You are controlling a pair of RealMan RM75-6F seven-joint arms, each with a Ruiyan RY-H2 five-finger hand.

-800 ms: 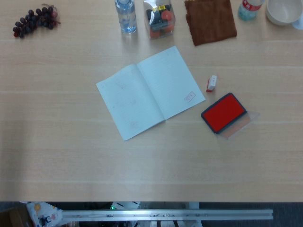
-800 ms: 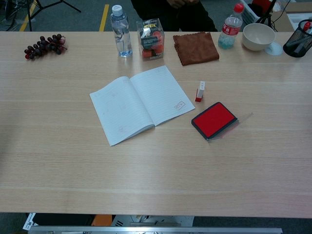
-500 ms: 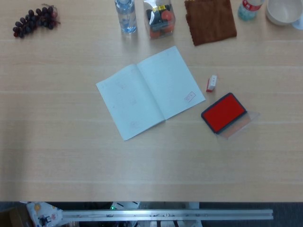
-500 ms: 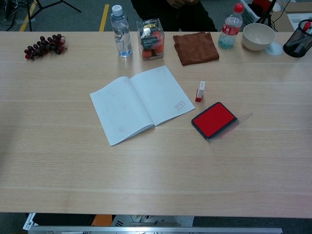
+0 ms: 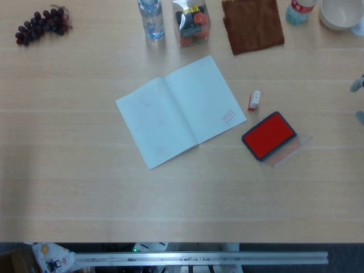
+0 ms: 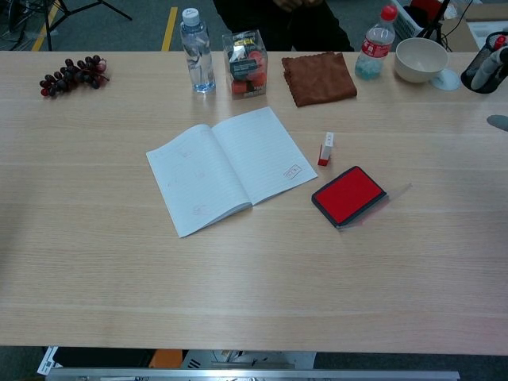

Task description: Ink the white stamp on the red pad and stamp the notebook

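Note:
The open notebook lies flat mid-table, with a small red stamp mark on its right page. Just right of it the white stamp lies on its side on the table. The red ink pad sits uncovered in front of the stamp, its clear lid folded out to the right. Only grey fingertips of my right hand show at the right edge, spread apart, holding nothing, well to the right of the pad. My left hand is out of sight.
Along the far edge stand dark grapes, a water bottle, a clear box of items, a brown cloth, a red-capped bottle, a white bowl and a black pen holder.
The fingertips of my right hand have come into view at the right edge; before, neither hand was visible. Notebook, stamp and pad have not moved.

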